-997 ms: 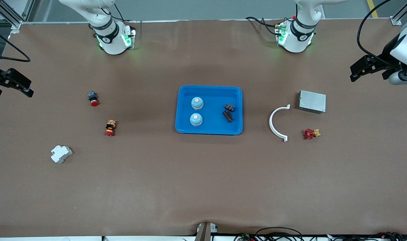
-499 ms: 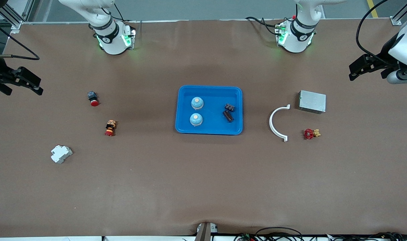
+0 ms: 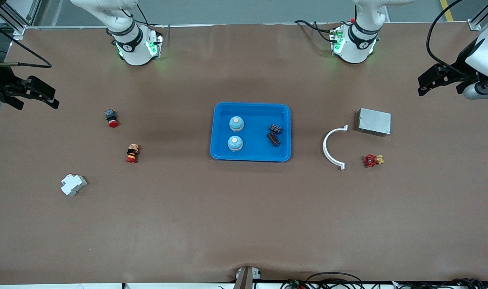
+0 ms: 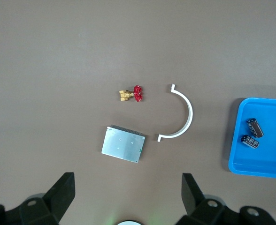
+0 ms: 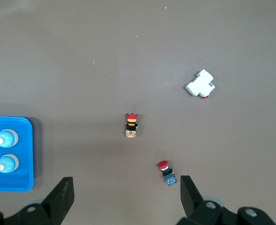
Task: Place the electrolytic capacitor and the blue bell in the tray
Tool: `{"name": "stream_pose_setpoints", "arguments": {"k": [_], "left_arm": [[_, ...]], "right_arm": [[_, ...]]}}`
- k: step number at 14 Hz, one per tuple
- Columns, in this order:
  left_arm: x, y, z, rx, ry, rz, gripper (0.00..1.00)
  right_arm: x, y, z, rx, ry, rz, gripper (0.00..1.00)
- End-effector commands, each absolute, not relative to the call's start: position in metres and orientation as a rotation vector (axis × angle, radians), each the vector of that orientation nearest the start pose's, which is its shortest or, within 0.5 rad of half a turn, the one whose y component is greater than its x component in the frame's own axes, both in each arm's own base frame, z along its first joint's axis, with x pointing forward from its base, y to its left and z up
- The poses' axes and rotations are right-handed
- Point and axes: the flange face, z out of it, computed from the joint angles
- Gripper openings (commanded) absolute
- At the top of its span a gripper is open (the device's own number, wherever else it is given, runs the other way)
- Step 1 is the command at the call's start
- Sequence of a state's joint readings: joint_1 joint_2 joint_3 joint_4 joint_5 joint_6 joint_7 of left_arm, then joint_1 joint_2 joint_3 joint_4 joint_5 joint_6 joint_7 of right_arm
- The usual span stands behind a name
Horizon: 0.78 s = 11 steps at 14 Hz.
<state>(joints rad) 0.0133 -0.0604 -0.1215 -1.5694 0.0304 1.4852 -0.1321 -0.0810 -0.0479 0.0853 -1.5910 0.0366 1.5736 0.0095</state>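
Tray (image 3: 224, 154) mid-table already has both bells (image 3: 236, 123) & both capacitors (image 3: 273, 139) in it. Left gripper (image 3: 428, 82) & right gripper (image 3: 39, 94), both wide open w/ nothing held, hang over table ends. Looks done; best just park clear, don't bump tray.

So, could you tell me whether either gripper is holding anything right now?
Nothing is held: the left gripper and the right gripper are both open and empty.
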Motion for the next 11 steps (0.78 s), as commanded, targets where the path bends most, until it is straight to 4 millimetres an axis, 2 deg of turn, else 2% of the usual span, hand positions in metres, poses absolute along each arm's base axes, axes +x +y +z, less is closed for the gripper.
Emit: {"name": "stream_pose_setpoints", "arguments": {"k": [1, 11], "left_arm": [[0.5188, -0.0573, 0.6581, -3.126, -0.004, 0.027, 1.00], [0.5217, -0.0577, 0.6540, -3.123, 0.001, 0.039, 1.00]], "right_arm": [[0.5356, 0.0090, 0.6491, -3.090, 0.025, -0.025, 1.00], [0.5362, 0.0048, 0.6503, -3.128, 0.013, -0.038, 1.00]]}}
